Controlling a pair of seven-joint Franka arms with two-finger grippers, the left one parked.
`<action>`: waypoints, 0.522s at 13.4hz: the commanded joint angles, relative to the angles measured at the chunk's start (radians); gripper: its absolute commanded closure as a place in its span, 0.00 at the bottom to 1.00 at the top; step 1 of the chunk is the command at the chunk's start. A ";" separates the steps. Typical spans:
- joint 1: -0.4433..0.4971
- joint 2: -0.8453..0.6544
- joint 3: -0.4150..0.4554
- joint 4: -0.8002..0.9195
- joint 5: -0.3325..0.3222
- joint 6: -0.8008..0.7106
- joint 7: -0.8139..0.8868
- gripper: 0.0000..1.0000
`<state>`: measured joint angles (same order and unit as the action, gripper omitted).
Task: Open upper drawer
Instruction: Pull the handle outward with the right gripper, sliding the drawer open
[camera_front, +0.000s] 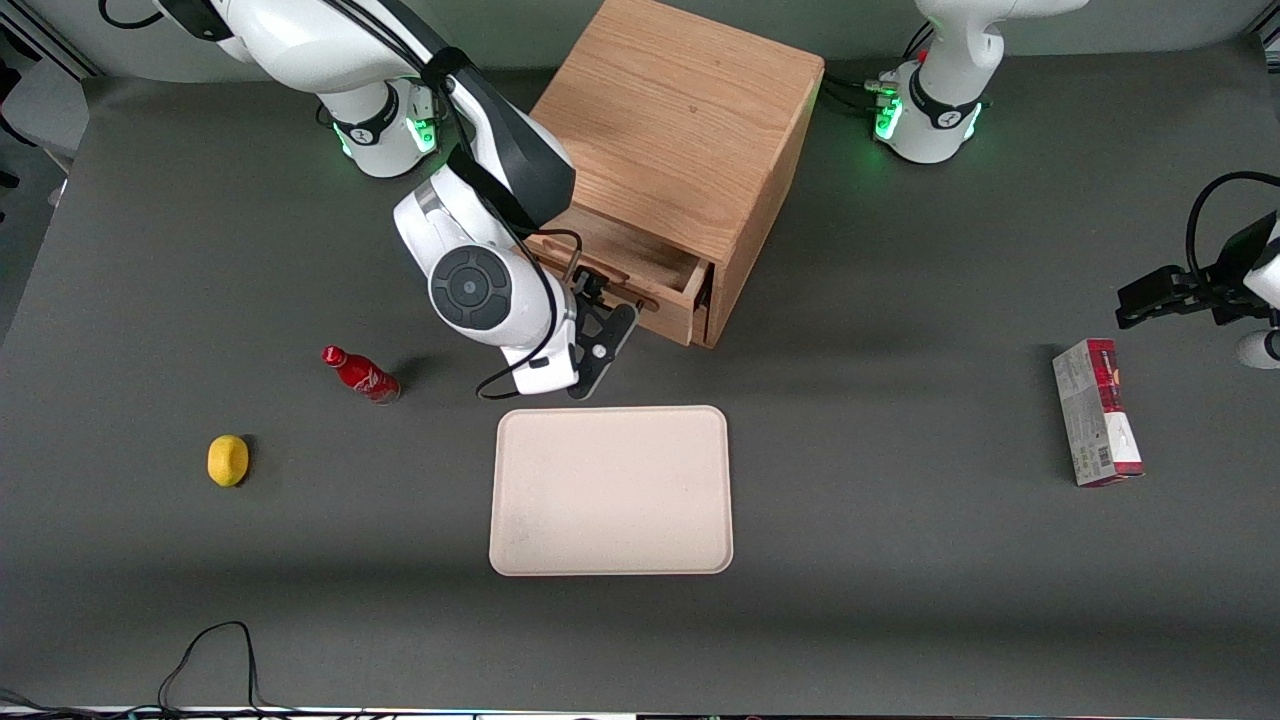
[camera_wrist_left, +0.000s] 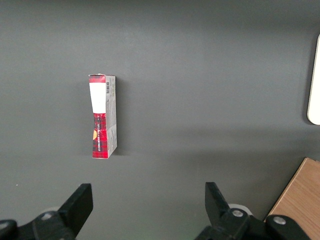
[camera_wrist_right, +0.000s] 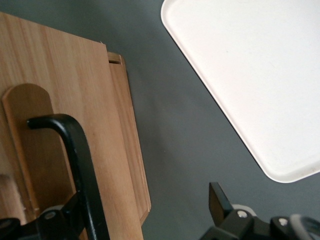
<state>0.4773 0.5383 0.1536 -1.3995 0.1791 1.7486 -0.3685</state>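
upper drawer (camera_front: 640, 275) part open, jaws of gripper (camera_front: 600, 345) apart around handle (camera_wrist_right: 75, 150), not clamped. risk: bar slipping out mid-pull, drawer stalling, cabinet (camera_front: 680, 130) dragging.

Mostly clear grey table (camera_front: 900, 560), cabinet (camera_front: 680, 130), tray (camera_front: 610, 490)

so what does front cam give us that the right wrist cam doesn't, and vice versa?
Only the front view: the whole cabinet with the upper drawer pulled partly out, the gripper in front of it, the cola bottle, lemon and red carton. Only the right wrist view: the black bar handle close up against the drawer front. Both: the drawer and the cream tray, nearer the front camera.
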 joint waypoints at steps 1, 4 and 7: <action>-0.002 0.009 -0.006 0.019 -0.016 0.005 -0.021 0.00; -0.011 0.008 -0.022 0.023 -0.016 0.005 -0.023 0.00; -0.040 0.011 -0.025 0.027 -0.015 0.005 -0.023 0.00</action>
<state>0.4555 0.5383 0.1299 -1.3962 0.1776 1.7597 -0.3687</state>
